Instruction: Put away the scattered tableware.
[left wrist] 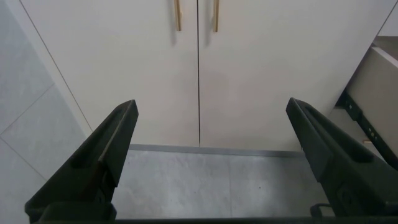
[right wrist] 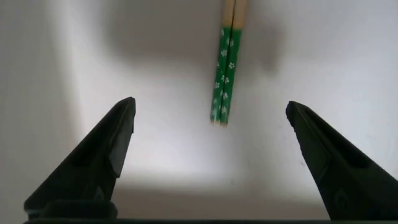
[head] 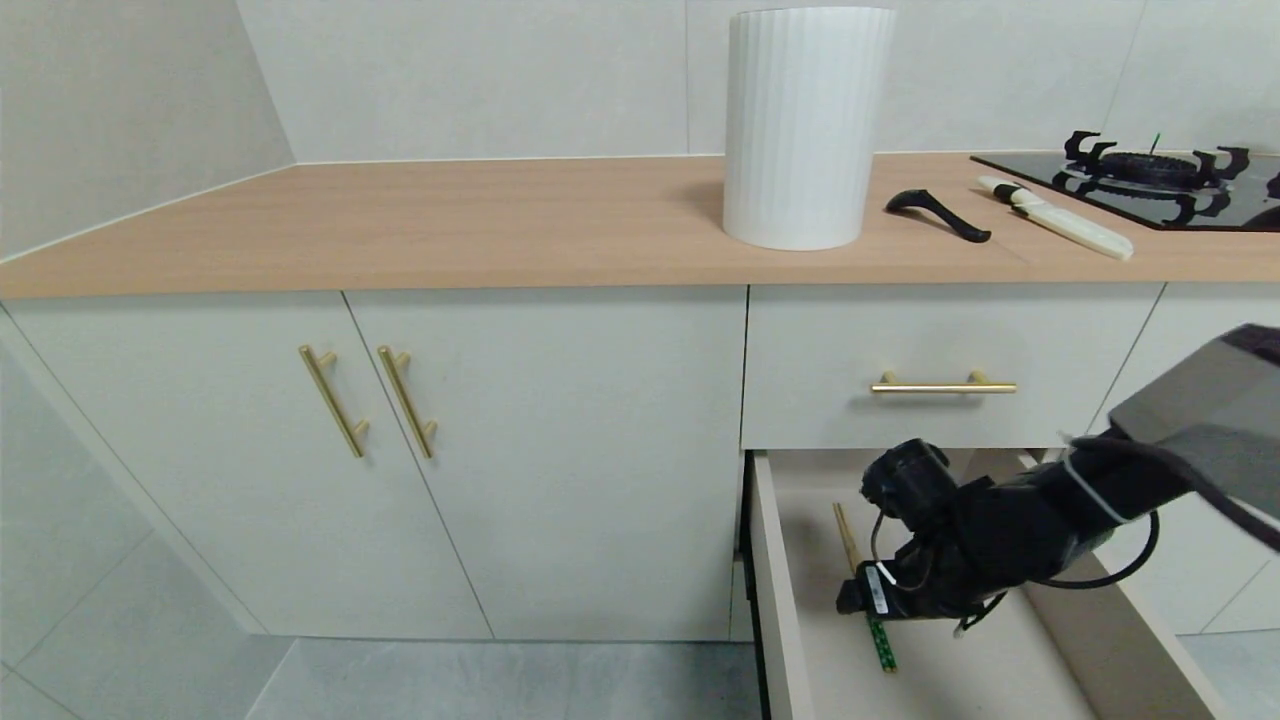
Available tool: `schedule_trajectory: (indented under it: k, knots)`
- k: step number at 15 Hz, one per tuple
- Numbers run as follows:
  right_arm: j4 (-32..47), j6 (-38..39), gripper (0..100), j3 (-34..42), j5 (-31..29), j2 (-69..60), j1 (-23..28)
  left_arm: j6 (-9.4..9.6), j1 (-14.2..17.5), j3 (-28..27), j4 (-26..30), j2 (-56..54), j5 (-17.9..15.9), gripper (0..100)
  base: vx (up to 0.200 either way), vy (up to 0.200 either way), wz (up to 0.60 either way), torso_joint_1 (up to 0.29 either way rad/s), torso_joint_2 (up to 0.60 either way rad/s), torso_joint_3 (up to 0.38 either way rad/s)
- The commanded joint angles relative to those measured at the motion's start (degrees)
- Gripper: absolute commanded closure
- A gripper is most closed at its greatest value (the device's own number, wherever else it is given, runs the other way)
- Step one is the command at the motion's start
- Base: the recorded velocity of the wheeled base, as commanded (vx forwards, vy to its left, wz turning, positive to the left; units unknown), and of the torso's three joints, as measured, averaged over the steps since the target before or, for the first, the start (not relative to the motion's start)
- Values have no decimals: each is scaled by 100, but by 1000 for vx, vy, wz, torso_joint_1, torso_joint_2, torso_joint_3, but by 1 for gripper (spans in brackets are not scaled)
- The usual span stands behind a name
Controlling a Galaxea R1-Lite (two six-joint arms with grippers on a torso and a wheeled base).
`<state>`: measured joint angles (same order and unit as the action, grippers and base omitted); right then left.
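Head view: the right gripper [head: 862,598] is seen low inside the open drawer [head: 775,560], directly over the chopsticks [head: 881,640], which lie flat on the drawer floor, green ends toward the front. A white ribbed container [head: 805,125], a black utensil [head: 935,213] and a white knife [head: 1055,218] are seen on the wooden countertop [head: 450,220], beside a stove [head: 1150,180]. Left wrist view: the left gripper [left wrist: 211,162] is held with fingers spread wide, nothing between them, facing closed cabinet doors [left wrist: 199,62] and grey floor [left wrist: 205,180]. Right wrist view: the right gripper [right wrist: 211,155] fingers are spread wide; the chopsticks [right wrist: 225,74] are centred in the gap, green ends just between the tips, touched by neither.
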<state>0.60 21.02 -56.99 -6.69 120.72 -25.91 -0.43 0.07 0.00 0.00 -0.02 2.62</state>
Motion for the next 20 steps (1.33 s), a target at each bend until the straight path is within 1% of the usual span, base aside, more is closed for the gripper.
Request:
schedule_trajectory:
  k: [1,3,6,8,9,12,17,20]
  knots:
    - [248,-36,0,224,10,-1657,-2,-1,1,0,0,2,2,0,0,0,0,0,0,0]
    - [556,-124,0,241,1,-2378,15,-1,1,0,0,2,2,0,0,0,0,0,0,0]
    - [538,-581,0,364,-34,-3231,209,-1,1,0,0,2,2,0,0,0,0,0,0,0]
    - [538,-616,0,355,-51,-3547,288,-1,1,0,0,2,2,0,0,0,0,0,0,0]
    - [538,-783,0,355,-78,-3793,384,-1,1,0,0,2,2,0,0,0,0,0,0,0]
    - [520,-959,0,355,-95,-4066,543,-1,1,0,0,2,2,0,0,0,0,0,0,0]
    - [520,-977,0,355,-95,-4066,551,-1,1,0,0,2,2,0,0,0,0,0,0,0]
    - [520,-1056,0,355,-218,-4048,551,-1,1,0,0,2,2,0,0,0,0,0,0,0]
